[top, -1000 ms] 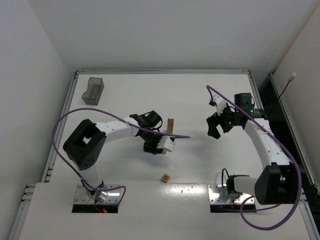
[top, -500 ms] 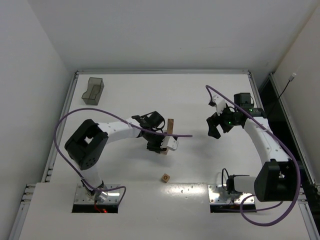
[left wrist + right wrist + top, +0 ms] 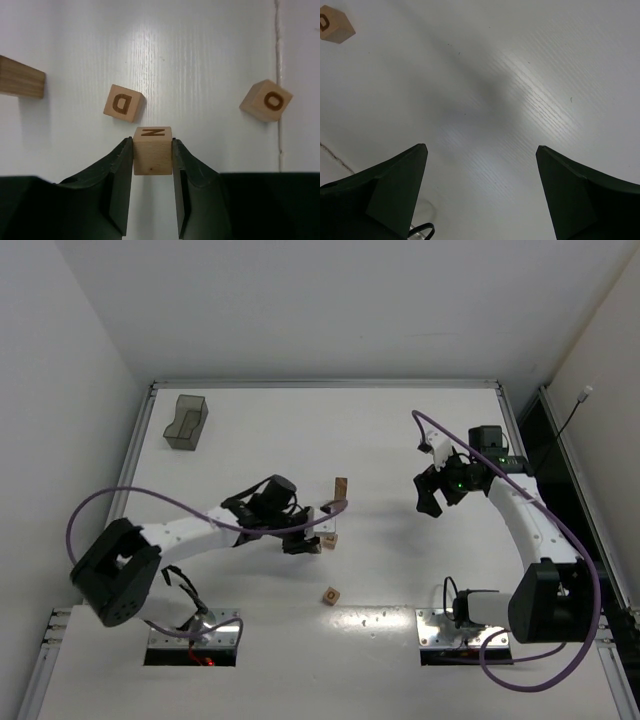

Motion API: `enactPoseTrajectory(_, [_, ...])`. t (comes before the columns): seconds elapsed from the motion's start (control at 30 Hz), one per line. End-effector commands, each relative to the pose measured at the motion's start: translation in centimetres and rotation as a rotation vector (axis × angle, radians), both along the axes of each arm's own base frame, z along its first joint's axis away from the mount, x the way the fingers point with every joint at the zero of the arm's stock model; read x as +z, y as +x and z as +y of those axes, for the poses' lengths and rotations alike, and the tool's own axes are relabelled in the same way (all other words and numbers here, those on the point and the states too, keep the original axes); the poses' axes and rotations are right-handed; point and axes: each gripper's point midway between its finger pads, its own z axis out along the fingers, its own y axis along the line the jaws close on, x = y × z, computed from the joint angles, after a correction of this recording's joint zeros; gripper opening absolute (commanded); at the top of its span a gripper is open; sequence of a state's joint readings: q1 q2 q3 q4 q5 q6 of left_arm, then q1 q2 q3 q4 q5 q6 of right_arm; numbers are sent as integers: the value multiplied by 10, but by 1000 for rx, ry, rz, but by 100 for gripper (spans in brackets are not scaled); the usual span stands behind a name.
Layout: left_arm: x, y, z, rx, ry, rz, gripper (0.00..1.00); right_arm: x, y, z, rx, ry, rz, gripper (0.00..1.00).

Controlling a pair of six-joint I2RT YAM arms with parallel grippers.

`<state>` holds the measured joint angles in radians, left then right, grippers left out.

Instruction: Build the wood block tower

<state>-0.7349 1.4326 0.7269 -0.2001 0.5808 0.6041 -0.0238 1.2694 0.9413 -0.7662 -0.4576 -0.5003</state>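
On the table [image 3: 400, 430], away from rims, left gripper [image 3: 152, 146] pinches N block [image 3: 152, 159]; right gripper [image 3: 481, 148] spread.

Left wrist view: brick [image 3: 20, 76] cut off by the left edge; fingers [image 3: 117, 185] cover two sides of the N block [image 3: 152, 150]. Right wrist view: corner block [image 3: 337, 27] cut off, letter incomplete.

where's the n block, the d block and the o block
N block [image 3: 152, 156], left wrist view, plain front face
D block [image 3: 122, 102], left wrist view, lettered face
O block [image 3: 272, 101], left wrist view, lettered face
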Motion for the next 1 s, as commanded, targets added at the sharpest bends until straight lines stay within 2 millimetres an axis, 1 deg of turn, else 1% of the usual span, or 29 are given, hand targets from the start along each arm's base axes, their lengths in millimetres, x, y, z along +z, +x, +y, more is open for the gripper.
enactPoseTrajectory(0.0, [66, 3, -23, 98, -299, -2, 0, 17, 13, 4, 19, 26, -62, 87])
enactPoseTrajectory(0.03, [79, 7, -26, 124, -355, -22, 0, 15, 13, 6, 24, 35, -53, 87])
enactPoseTrajectory(0.07, [83, -2, -28, 151, -376, 41, 0, 15, 13, 6, 17, 39, -48, 86])
enactPoseTrajectory(0.1, [90, 1, -28, 182, -380, 41, 0, 19, 17, 6, 17, 39, -66, 86])
enactPoseTrajectory(0.13, [104, -2, -34, 179, -365, 62, 0, 20, 20, 6, 17, 39, -67, 86])
enactPoseTrajectory(0.17, [107, 4, -35, 195, -331, 67, 0, 20, 20, 6, 10, 43, -62, 86])
enactPoseTrajectory(0.2, [109, 6, -37, 196, -287, 66, 0, 24, 24, 6, 10, 43, -70, 86])
enactPoseTrajectory(0.23, [113, 14, -40, 187, -202, 85, 0, 28, 27, 6, 4, 46, -78, 86])
enactPoseTrajectory(0.27, [113, 21, -41, 192, -149, 88, 0, 25, 27, 6, 3, 47, -67, 86])
enactPoseTrajectory(0.33, [115, 34, -40, 207, -73, 131, 0, 29, 28, 8, 0, 59, -71, 86])
enactPoseTrajectory(0.37, [114, 35, -32, 223, -21, 171, 0, 29, 30, 11, 9, 59, -69, 86])
enactPoseTrajectory(0.4, [132, 59, -35, 265, -40, 167, 0, 29, 30, 11, 2, 63, -65, 86])
enactPoseTrajectory(0.43, [139, 66, -35, 286, -42, 176, 0, 29, 30, 11, 2, 64, -65, 86])
enactPoseTrajectory(0.47, [141, 62, -32, 289, -11, 205, 0, 29, 30, 11, 2, 64, -65, 86])
enactPoseTrajectory(0.5, [156, 75, -34, 312, -25, 191, 0, 29, 30, 11, 2, 64, -65, 86])
enactPoseTrajectory(0.57, [171, 79, -34, 358, -35, 193, 0, 29, 30, 11, 2, 64, -65, 86])
enactPoseTrajectory(0.6, [175, 79, -34, 358, -38, 190, 0, 29, 30, 11, 2, 64, -65, 86])
enactPoseTrajectory(0.67, [183, 87, -31, 420, -27, 178, 0, 29, 30, 11, 2, 64, -65, 86])
enactPoseTrajectory(0.7, [174, 88, -29, 431, 1, 190, 0, 32, 32, 11, 2, 63, -74, 86])
enactPoseTrajectory(0.73, [181, 92, -31, 448, 4, 174, 0, 29, 30, 11, 2, 64, -56, 86])
enactPoseTrajectory(0.77, [179, 92, -33, 463, 23, 175, 0, 29, 30, 11, 2, 64, -56, 86])
enactPoseTrajectory(0.8, [166, 90, -31, 467, 81, 219, 0, 29, 30, 11, 2, 64, -56, 86])
enactPoseTrajectory(0.83, [174, 94, -36, 455, 82, 197, 0, 26, 31, 11, 2, 64, -47, 86])
enactPoseTrajectory(0.87, [171, 100, -34, 475, 104, 187, 0, 26, 31, 11, 2, 64, -47, 86])
enactPoseTrajectory(0.9, [170, 97, -39, 462, 120, 197, 0, 29, 33, 11, 2, 64, -56, 86])
enactPoseTrajectory(0.97, [165, 103, -44, 473, 158, 194, 0, 27, 34, 8, -9, 64, -47, 86])
